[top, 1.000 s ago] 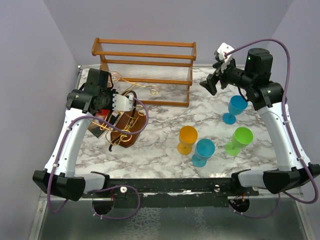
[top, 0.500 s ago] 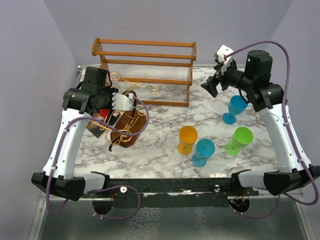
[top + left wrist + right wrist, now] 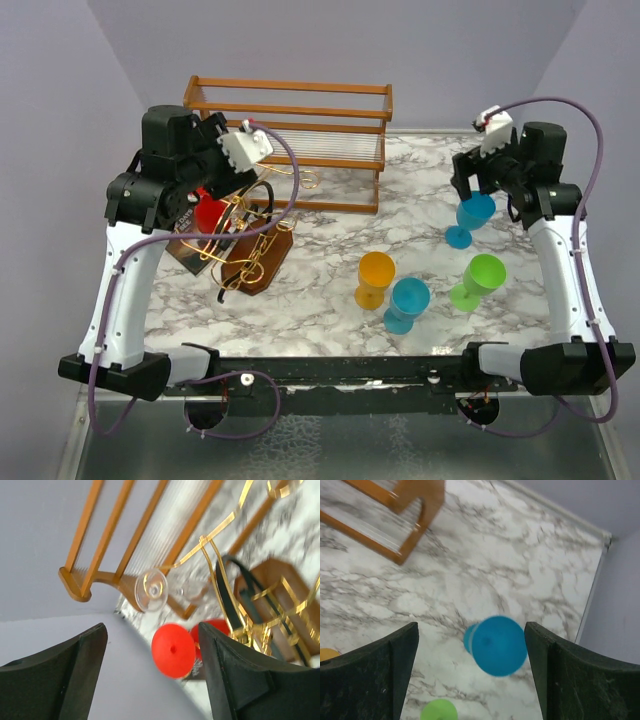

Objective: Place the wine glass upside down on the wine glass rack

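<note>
Top view: the left arm (image 3: pixel 170 165) covers part of the red glass (image 3: pixel 210 213) and the upper loops of the wine glass rack (image 3: pixel 255 250). Left wrist view: blurred throughout; the clear glass (image 3: pixel 151 589) has an indistinct bowl. Right wrist view: orange glass (image 3: pixel 326 654) cut by the left edge, green glass (image 3: pixel 439 711) by the bottom edge, wooden frame (image 3: pixel 431 497) by the top edge.

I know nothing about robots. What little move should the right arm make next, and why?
Probably move the right fingers down and to the right around the far blue glass. They are open and sit above it and to its left, one on each side in the wrist view, and the glass stands upright, not gripped.
</note>
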Robot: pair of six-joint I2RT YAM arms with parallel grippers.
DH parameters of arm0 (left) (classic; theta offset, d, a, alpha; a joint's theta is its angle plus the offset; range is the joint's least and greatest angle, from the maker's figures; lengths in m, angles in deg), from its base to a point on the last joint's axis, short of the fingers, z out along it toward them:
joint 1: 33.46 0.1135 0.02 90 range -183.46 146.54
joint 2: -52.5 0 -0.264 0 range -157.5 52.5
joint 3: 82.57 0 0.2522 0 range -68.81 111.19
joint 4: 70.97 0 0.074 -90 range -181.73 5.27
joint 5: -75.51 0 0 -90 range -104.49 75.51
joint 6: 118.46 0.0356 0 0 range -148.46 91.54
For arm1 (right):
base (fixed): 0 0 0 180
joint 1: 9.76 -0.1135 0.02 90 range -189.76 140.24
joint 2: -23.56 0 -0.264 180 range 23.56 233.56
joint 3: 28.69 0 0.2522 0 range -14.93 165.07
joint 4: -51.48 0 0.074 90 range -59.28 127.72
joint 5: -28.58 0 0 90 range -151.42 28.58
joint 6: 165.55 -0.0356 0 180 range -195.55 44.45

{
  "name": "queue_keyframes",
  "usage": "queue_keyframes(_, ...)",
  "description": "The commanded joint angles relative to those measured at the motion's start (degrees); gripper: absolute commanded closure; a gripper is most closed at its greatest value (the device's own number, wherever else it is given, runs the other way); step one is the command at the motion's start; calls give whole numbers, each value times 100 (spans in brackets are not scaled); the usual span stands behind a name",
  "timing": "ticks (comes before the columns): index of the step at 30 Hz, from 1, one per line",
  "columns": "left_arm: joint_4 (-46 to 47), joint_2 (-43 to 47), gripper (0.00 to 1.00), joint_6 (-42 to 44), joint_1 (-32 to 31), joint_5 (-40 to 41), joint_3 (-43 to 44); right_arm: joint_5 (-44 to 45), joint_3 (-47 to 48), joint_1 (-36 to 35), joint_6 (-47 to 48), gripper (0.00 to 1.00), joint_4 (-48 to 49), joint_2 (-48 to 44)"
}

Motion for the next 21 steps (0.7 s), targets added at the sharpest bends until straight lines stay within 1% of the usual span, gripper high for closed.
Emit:
queue_keyframes(1, 1547, -147, 19, -2501, -15, -197, 198, 610, -470, 698, -352, 16, -68, -20)
queue_keyframes(2, 1629, -196, 16, -2804, -11, -151, 239, 755, -539, 761, -346, 16, -64, 20)
queue_keyframes(3, 1696, -248, 14, -3002, -8, -148, 278, 889, -598, 811, -338, 17, -53, 70)
queue_keyframes(6, 1740, -348, 12, -3245, -6, -161, 338, 1147, -656, 897, -324, 21, -28, 251)
queue_keyframes(14, 1832, -393, 11, -3306, -6, -18, 314, 1660, -512, 948, -181, 38, -34, 937)
queue_keyframes(17, 1799, -421, 11, -3312, -6, -18, 352, 1585, -467, 1073, -176, 44, -64, 1123)
queue_keyframes(21, 1740, -483, 11, -3284, -6, -29, 434, 1407, -522, 1341, -178, 49, -80, 1247)
